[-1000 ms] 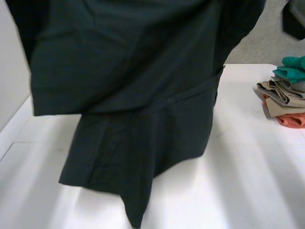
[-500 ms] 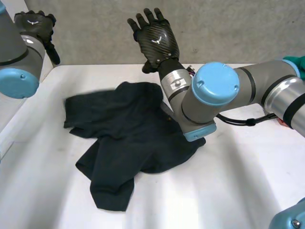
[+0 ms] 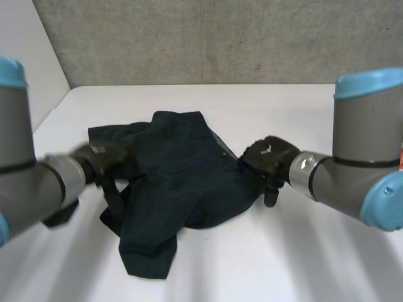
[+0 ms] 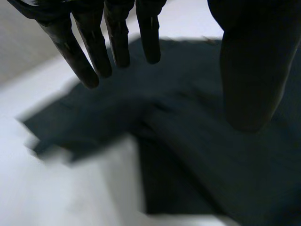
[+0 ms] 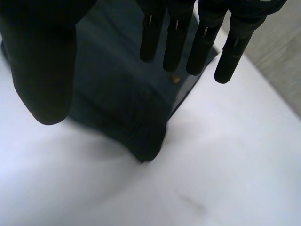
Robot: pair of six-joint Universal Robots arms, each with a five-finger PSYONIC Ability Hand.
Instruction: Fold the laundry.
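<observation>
Head view: crumpled dark-navy cloth garment [image 3: 179, 182] on white table [image 3: 315, 258], left hand [image 3: 102, 158] and right hand [image 3: 267, 160] at opposite edges, fingers straight, apparently gripping nothing.

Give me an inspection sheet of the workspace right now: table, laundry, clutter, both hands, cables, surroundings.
Surface: white table, bare around the laundry.
Job's things: one dark garment, lying crumpled and not folded, left of the table's middle in the head view.
Clutter: nothing seen.
Hands: left hand at the garment's left edge, fingers straight, open. Right hand at the garment's right edge, fingers straight, open. I cannot tell whether either one touches the cloth.
Cables: nothing seen.
Surroundings: grey wall behind the table, and a pale panel along its left side.
</observation>
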